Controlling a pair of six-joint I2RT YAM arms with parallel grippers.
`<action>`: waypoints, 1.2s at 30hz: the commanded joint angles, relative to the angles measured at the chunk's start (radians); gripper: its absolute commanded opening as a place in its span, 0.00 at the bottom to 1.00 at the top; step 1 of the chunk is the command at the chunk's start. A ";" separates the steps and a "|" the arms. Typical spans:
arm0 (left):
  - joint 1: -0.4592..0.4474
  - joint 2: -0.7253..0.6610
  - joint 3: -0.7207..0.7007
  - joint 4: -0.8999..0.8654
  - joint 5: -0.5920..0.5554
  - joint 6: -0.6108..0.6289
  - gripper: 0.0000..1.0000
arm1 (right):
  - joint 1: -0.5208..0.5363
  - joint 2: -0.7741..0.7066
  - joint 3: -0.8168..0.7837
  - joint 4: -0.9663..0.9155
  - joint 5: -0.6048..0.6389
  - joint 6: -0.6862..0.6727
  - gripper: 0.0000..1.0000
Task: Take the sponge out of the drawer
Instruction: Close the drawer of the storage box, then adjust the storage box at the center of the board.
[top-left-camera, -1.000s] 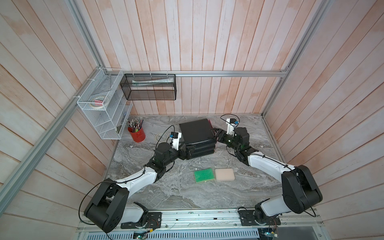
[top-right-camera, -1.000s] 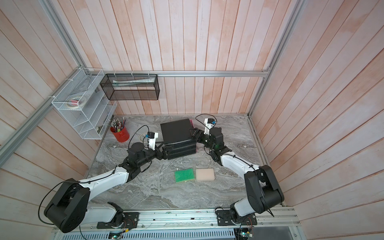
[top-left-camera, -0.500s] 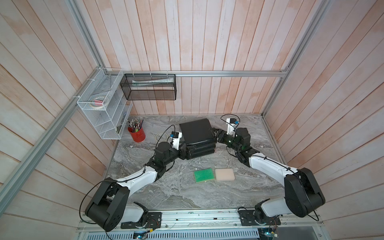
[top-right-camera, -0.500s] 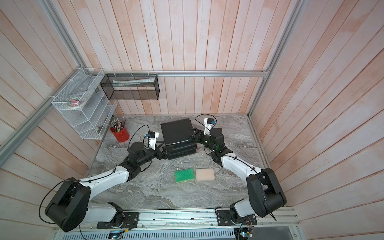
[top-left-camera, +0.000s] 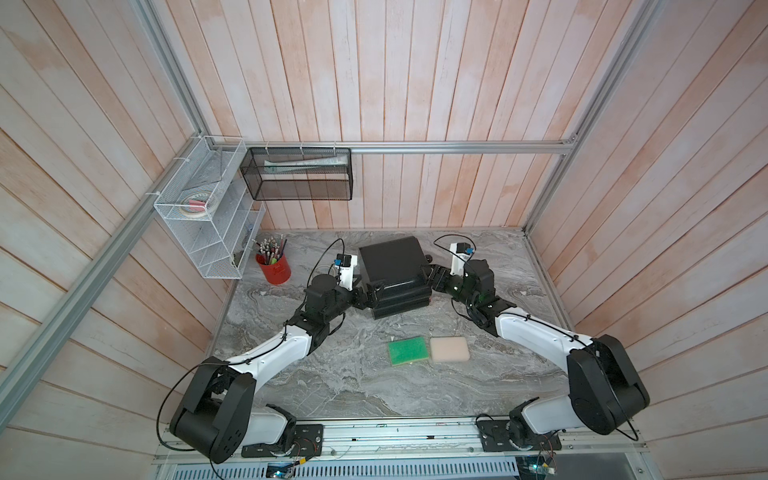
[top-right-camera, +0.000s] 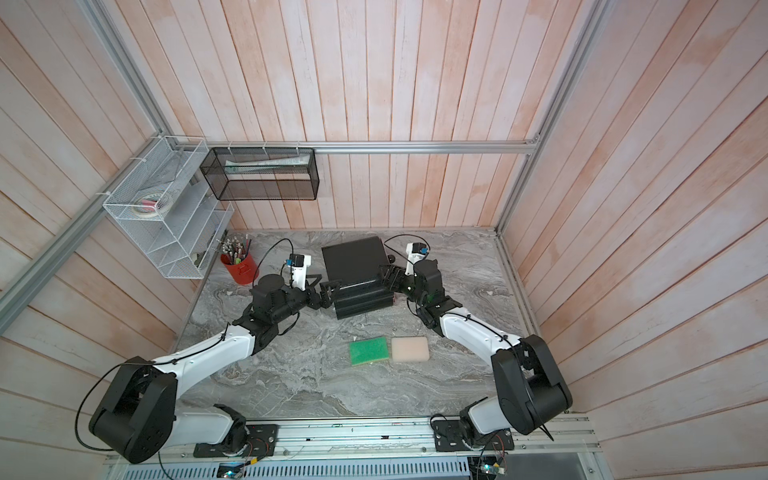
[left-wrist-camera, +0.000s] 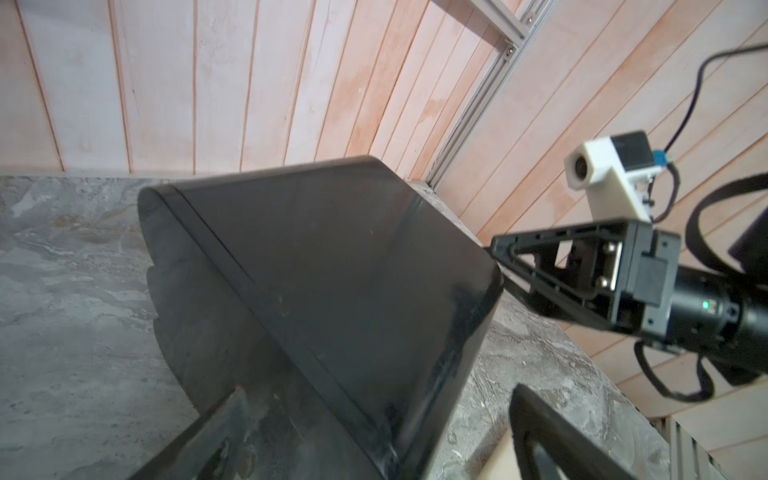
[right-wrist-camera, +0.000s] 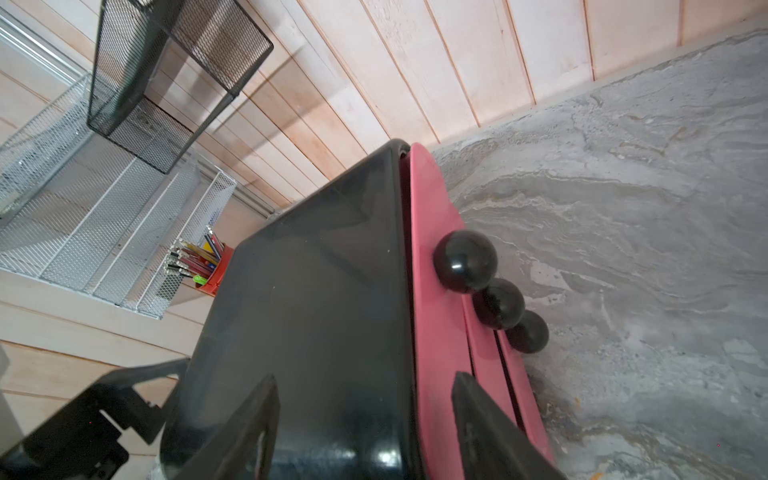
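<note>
Your left claw (top-left-camera: 370, 296) sat spread wide at the black cabinet's plain side; right claw (top-left-camera: 429, 277) gaped too, green sponge (top-left-camera: 407, 351) on the surface (top-left-camera: 332, 374).

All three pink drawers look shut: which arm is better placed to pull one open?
Right: the right end effector sits at the pink drawer fronts beside the round black knobs; the left end effector faces the black cabinet's plain opposite side.

Top views overhead; wrist views near drawer unit (left-wrist-camera: 316, 270)
</note>
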 joint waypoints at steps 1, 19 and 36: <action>0.027 0.032 0.038 -0.041 -0.016 -0.013 1.00 | 0.045 0.014 0.027 -0.047 0.058 -0.036 0.67; 0.059 0.191 0.114 0.003 0.195 0.007 1.00 | 0.172 -0.052 -0.002 -0.079 0.178 -0.016 0.66; 0.059 0.222 0.098 0.064 0.267 -0.011 1.00 | 0.179 -0.179 -0.062 -0.153 0.339 0.010 0.72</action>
